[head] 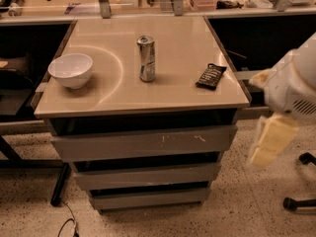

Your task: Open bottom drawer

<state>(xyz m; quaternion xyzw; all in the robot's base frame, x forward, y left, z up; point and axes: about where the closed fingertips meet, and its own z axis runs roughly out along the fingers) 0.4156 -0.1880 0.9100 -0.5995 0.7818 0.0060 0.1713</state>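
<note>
The grey cabinet has three handleless drawer fronts under a beige top. The bottom drawer (150,198) is the lowest and narrowest front, plain grey, and it sits closed just above the floor. Above it are the mid-sized front (148,176) and the widest front (143,142), which has pale scratch marks. My gripper (270,141) shows as a pale yellowish shape hanging below the white arm (295,85) at the right edge. It is to the right of the cabinet and higher than its top, apart from it and well above the bottom drawer.
On the cabinet top (118,100) stand a white bowl (71,69), a silver can (146,58) and a black packet (211,76). Dark desks flank the cabinet. A black cable (66,221) and chair wheels (298,204) lie on the speckled floor.
</note>
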